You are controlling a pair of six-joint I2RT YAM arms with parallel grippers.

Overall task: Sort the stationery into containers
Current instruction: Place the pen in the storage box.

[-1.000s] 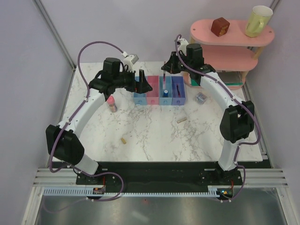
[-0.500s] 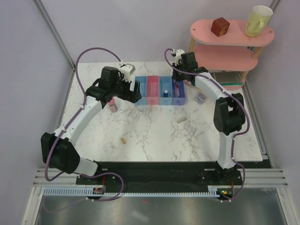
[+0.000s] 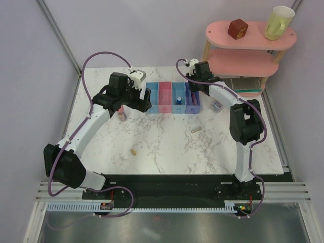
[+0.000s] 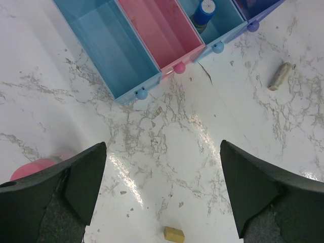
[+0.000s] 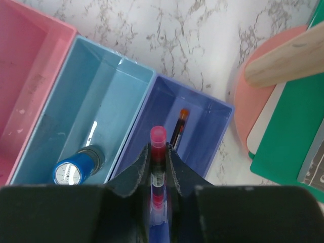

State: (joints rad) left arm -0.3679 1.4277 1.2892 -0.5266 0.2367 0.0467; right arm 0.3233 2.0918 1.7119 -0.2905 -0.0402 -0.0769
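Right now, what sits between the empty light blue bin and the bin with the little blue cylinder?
Only the pink bin, with nothing showing inside it. The left wrist view shows this clearly.

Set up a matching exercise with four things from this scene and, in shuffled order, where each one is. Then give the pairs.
Things:
1. blue cylinder
2. pink-capped pen
3. clear square box
4. yellow mug

Places:
A. on top of the pink shelf
B. on the table, right of the bins
C. held in the right gripper
D. in a light blue bin

Pairs: 1-D, 2-C, 3-B, 4-A
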